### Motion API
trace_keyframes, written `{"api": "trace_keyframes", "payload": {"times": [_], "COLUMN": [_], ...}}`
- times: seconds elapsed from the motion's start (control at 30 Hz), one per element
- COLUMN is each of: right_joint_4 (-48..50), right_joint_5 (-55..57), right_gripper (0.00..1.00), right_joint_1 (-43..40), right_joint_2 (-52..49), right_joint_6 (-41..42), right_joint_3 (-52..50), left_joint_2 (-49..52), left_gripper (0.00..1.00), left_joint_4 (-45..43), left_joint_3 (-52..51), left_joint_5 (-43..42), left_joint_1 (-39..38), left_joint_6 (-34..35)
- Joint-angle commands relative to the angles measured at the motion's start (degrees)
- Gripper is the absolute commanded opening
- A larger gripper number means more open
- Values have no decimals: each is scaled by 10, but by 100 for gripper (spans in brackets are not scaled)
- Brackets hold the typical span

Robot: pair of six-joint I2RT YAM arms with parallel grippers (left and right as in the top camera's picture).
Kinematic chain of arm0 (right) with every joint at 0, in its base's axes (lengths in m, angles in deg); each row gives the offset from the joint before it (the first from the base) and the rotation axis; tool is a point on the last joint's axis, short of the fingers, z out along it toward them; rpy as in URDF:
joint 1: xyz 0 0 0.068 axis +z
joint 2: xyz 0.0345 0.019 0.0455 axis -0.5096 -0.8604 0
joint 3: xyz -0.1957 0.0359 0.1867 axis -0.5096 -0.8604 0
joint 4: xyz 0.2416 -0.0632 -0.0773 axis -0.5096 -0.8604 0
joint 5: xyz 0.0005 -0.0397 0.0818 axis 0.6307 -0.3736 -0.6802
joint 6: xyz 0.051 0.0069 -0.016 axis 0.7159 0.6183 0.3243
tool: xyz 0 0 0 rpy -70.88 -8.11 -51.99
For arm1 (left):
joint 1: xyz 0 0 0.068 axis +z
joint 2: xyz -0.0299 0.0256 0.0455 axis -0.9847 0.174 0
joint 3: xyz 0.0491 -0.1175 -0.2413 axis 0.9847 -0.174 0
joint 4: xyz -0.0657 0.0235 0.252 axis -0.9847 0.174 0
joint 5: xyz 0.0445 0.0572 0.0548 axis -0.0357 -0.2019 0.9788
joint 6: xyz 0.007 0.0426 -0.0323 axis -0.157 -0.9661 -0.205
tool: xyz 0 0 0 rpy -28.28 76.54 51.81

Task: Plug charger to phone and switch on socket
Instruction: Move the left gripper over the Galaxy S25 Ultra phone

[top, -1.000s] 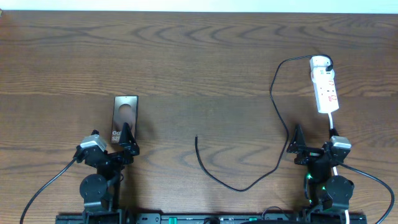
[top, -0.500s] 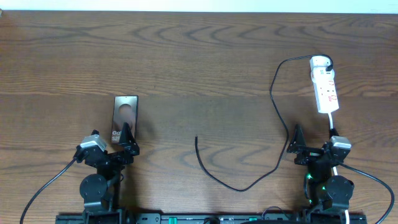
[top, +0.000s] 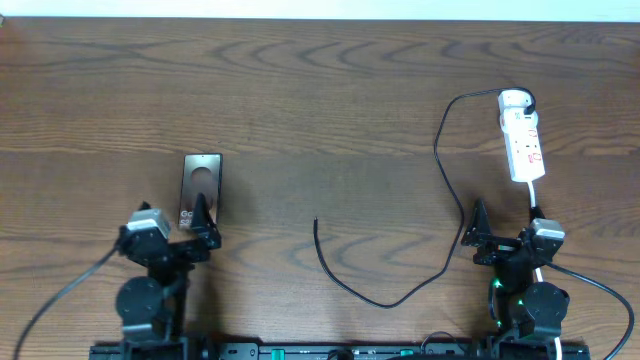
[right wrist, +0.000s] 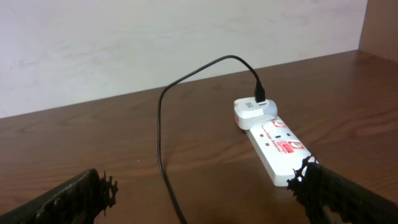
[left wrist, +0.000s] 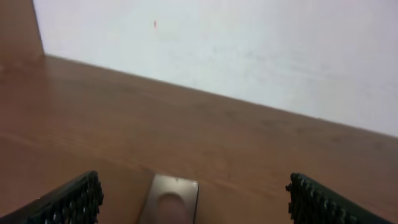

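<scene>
The phone [top: 202, 184] lies flat on the table at the left, its glossy face up. My left gripper [top: 205, 228] sits just short of its near end, open and holding nothing. In the left wrist view the phone [left wrist: 171, 199] shows low between the two wide-apart fingers [left wrist: 74, 200]. The charger [top: 390, 304] is a thin black cable that runs from the socket [top: 522, 140] in a long loop to a free tip near the table's middle. My right gripper [top: 477, 236] is open beside the cable. In the right wrist view the cable [right wrist: 161, 143] and the socket [right wrist: 277, 146] lie ahead.
A white adapter [right wrist: 252, 111] sits at the socket's far end with the cable plugged into it. The socket's white lead [top: 537, 205] runs back towards the right arm. A pale wall [left wrist: 249, 50] borders the table's far edge.
The left arm has risen slightly. The right arm, the cable, the phone and the socket have not moved.
</scene>
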Motion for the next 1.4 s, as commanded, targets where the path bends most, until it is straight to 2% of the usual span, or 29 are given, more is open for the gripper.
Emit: {"api": "trace_keyframes", "payload": {"times": [0.0, 0.07, 0.33, 0.47, 0.67, 1.0, 1.03, 1.07, 1.1, 1.13, 1.17, 1.2, 1.23, 1.37], "right_joint_4": [-2, -2, -2, -3, -2, -2, -2, -2, -3, -2, -2, -2, -2, -3], "right_joint_5": [4, 4, 4, 4, 4, 4, 4, 4, 4, 4, 4, 4, 4, 4], "right_gripper": [99, 99, 99, 99, 99, 99, 99, 99, 99, 99, 99, 99, 99, 99], "right_joint_1": [-2, -2, -2, -2, -2, -2, -2, -2, -2, -2, -2, -2, -2, -2], "right_joint_2": [3, 3, 3, 3, 3, 3, 3, 3, 3, 3, 3, 3, 3, 3], "right_joint_6": [-9, -9, -9, -9, -9, -9, -9, -9, -9, -9, -9, -9, -9, -9], "right_joint_3": [-1, -1, -1, -1, -1, -1, -1, -1, -1, -1, -1, -1, -1, -1], "left_joint_2": [110, 186, 560, 694, 821, 963, 971, 979, 984, 991, 996, 1000, 1004, 1015], "left_gripper": [93, 93, 93, 93, 93, 93, 90, 75, 65, 61, 62, 92, 99, 98], "left_joint_4": [46, 97, 445, 567, 638, 643, 643, 643, 643, 643, 643, 643, 643, 643], "left_joint_3": [156, 244, 696, 820, 848, 848, 848, 847, 847, 847, 846, 846, 846, 834], "left_joint_5": [-5, -5, -37, -38, -37, -35, -32, -31, -31, -31, -31, -31, -31, -31], "left_joint_1": [2, 2, 2, 2, 2, 2, 2, 2, 2, 2, 2, 2, 2, 2], "left_joint_6": [-53, -52, -55, -57, -72, -72, -72, -72, -72, -72, -72, -72, -72, -104]}}
